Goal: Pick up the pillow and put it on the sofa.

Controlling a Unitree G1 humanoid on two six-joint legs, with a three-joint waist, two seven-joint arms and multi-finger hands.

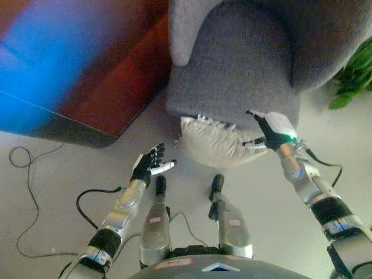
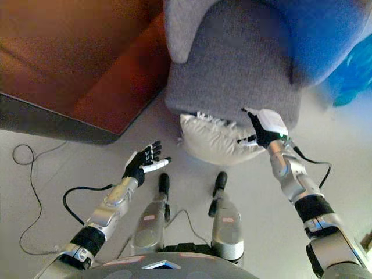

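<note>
A cream pillow with a frilled edge lies on the pale floor, leaning against the front of the grey sofa. My right hand is at the pillow's right end, fingers spread and open, its fingertips touching or just above the cloth. To the left of the pillow my left hand hovers open, palm turned inward, a short gap from the pillow's left end. Neither hand holds anything.
A dark red-brown cabinet or table stands at the left, close beside the sofa. A green plant shows at the right edge behind the sofa's arm.
</note>
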